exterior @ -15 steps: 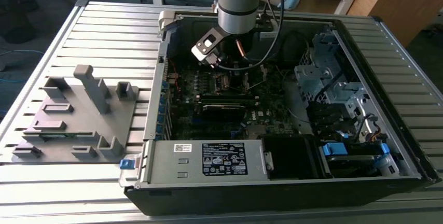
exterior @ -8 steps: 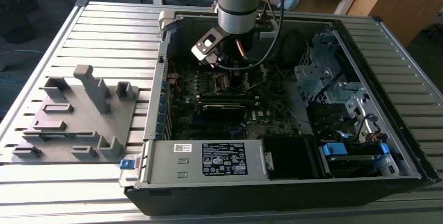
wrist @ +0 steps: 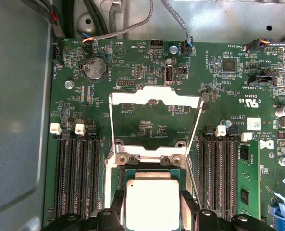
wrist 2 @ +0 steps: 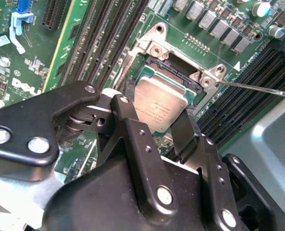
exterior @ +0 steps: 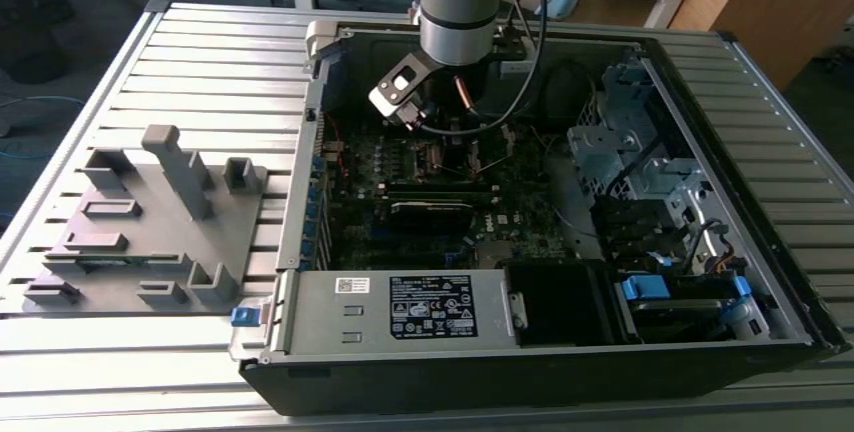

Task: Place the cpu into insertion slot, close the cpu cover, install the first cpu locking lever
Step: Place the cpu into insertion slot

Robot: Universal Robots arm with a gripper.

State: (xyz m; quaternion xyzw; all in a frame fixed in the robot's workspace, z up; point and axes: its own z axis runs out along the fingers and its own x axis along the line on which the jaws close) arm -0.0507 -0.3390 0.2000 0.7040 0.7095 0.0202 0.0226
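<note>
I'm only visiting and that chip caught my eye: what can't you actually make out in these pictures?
- Whether the cpu sits fully in its socket: in the second wrist view, the gripper holding it covers its near side.
- The cpu's near edge: in the first wrist view, cut off by the picture's edge.
- The thin lever's far end: in the second wrist view, it runs off the picture's edge.

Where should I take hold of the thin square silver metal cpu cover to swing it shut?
Grip the cpu cover by its wide free crossbar, opposite its hinged end. It is flipped open and its side rails are thin, so come from beyond that bar.
</note>
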